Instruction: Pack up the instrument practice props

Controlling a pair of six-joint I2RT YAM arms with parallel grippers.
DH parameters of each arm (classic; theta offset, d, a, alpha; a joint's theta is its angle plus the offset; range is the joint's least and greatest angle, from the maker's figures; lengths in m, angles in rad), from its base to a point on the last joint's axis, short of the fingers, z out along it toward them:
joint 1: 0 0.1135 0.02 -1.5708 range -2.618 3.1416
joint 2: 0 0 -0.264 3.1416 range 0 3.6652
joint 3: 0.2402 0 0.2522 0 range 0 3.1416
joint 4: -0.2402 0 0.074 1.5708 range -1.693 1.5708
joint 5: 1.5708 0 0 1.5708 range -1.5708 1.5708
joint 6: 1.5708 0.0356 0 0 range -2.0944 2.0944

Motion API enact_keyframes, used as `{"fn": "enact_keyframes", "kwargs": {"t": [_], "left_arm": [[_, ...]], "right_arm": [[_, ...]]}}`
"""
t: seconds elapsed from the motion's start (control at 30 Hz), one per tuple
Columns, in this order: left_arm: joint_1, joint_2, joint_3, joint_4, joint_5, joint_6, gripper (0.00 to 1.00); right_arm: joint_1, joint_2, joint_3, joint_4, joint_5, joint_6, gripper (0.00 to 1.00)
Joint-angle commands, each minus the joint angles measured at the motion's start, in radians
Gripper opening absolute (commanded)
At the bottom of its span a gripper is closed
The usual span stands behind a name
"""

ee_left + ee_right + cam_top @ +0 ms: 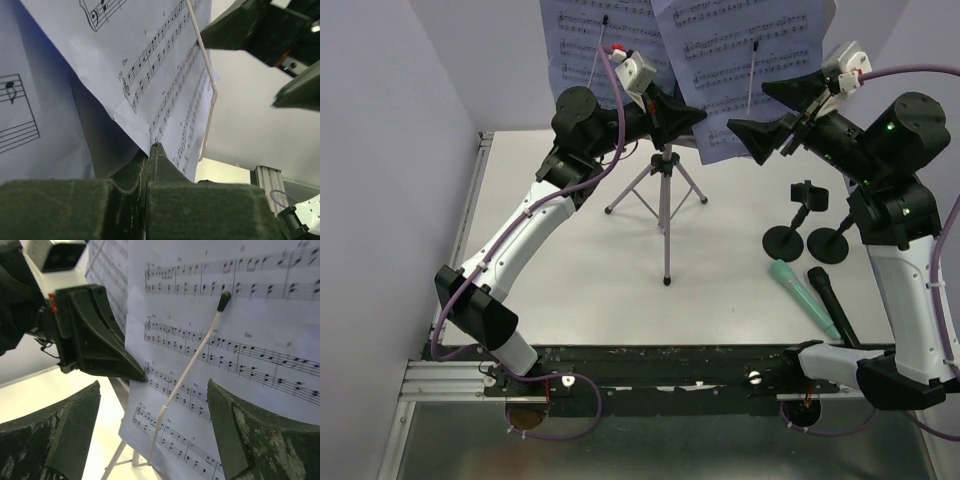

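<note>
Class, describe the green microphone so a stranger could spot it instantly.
Look at the near right corner of the table, beside the right arm. Two microphones lie together there. The mint-green microphone is the pale one, left of the black microphone.

White table [590, 285]; 3 pale walls [380, 150], left, rear and right; aluminium rail [435, 380], black bar [670, 363] along near edge.

— How is the light?
— Bright and even, from overhead. The table [570, 280] shows only faint, soft shadows.
— And the sharpness?
— The overhead view is crisp. In the wrist views the sheet-music pages [240, 350] are sharp, while the right gripper [153, 384] is dark and blurred up close.
</note>
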Motion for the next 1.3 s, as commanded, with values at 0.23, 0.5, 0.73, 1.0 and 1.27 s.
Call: {"fn": "enact_keyframes", "kwargs": {"t": [0.23,0.5,0.73,1.0,1.27], "left_arm": [[-0.002,-0.001,0.053,0.044,0.046,0.007,0.00],[0.021,-0.006,0.179,-0.003,0.076,0.107,0.00],[0.124,-0.062,0.222,-0.078,0.076,0.147,0.00],[0.198,-0.188,0.343,-0.337,0.052,0.441,0.00],[0.201,-0.389,0.297,-0.624,-0.178,0.881,0.00]], "right_arm": [[-0.005,0.065,0.003,0.093,-0.212,0.076,0.92],[-0.016,-0.019,-0.073,0.127,-0.150,0.058,0.93],[-0.018,-0.019,-0.076,0.128,-0.108,0.043,0.95],[-0.018,-0.060,-0.106,0.068,-0.084,-0.091,0.99],[-0.018,-0.093,-0.146,-0.013,-0.102,-0.210,0.99]]}}
